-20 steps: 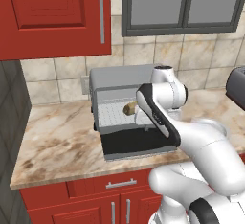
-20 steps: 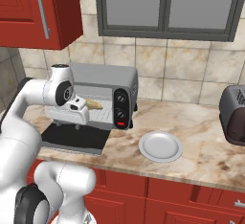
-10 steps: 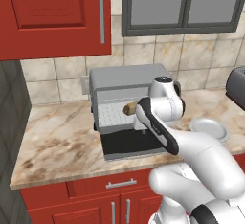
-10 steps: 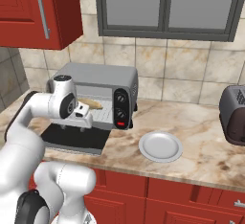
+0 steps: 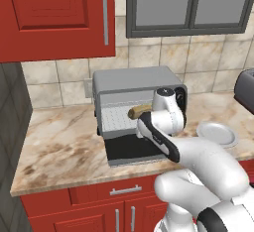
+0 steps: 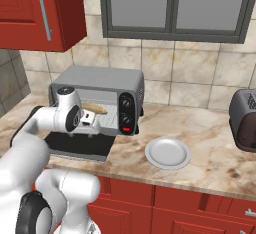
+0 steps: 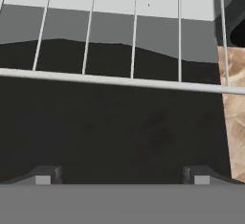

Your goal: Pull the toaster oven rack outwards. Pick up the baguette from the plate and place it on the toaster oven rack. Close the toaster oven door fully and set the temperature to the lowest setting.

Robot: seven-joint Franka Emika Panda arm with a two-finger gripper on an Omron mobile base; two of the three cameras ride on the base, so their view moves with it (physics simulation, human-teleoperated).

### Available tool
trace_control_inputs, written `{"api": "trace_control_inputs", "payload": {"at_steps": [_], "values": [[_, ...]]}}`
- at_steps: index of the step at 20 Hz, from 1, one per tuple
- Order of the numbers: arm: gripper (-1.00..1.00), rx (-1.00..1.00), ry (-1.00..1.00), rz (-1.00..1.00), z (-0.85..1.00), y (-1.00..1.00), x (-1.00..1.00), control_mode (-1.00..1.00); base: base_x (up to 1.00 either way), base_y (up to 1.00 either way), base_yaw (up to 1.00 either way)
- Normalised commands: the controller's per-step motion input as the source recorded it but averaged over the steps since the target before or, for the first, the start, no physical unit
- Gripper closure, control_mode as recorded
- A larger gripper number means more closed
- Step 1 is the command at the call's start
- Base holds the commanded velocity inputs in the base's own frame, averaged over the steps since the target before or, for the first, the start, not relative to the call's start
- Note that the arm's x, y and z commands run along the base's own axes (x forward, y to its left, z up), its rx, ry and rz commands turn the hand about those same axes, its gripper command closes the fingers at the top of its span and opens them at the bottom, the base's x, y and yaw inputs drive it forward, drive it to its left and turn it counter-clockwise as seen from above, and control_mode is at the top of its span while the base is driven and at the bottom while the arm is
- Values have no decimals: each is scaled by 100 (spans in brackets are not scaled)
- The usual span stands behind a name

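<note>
**Baguette on rack, door down**

The fingers [image 7: 122, 180] stand wide and hold nothing, just above the lowered toaster oven door [image 5: 136, 149]. Ahead of them the toaster oven rack [image 7: 110, 36] carries the baguette [image 5: 139, 110]. The plate [image 6: 168, 153] sits on the surface [image 6: 220, 163], well apart.

Brushed grey metal on the toaster oven [image 5: 134, 81], matt. Thin silvery wire on the toaster oven rack [image 7: 115, 81]. Black glass on the toaster oven door [image 5: 134, 148], faintly glossy, lying at 6 o'clock of the oven body. Crusty golden-brown baguette [image 5: 139, 110]. Smooth pale glazed plate [image 6: 168, 153], at 3 o'clock. Polished veined marble countertop [image 5: 59, 146]. Glossy red-painted wood cabinets [image 5: 54, 15].
</note>
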Motion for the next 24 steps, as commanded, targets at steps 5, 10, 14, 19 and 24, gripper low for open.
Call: {"api": "trace_control_inputs", "payload": {"at_steps": [5, 10, 14, 19, 24], "values": [[-100, -3, 0, 0, 0, 1, 56, -100, 0, 0, 0], [-100, 0, 0, 0, 0, 4, 66, -100, 0, 0, 0], [-100, 0, -5, 0, 0, 0, 56, -100, 0, 0, 0], [-100, 0, -5, 0, 0, 0, 55, -100, 0, 0, 0], [-100, 1, -18, -1, -5, 0, 29, -100, 0, 0, 0]]}}
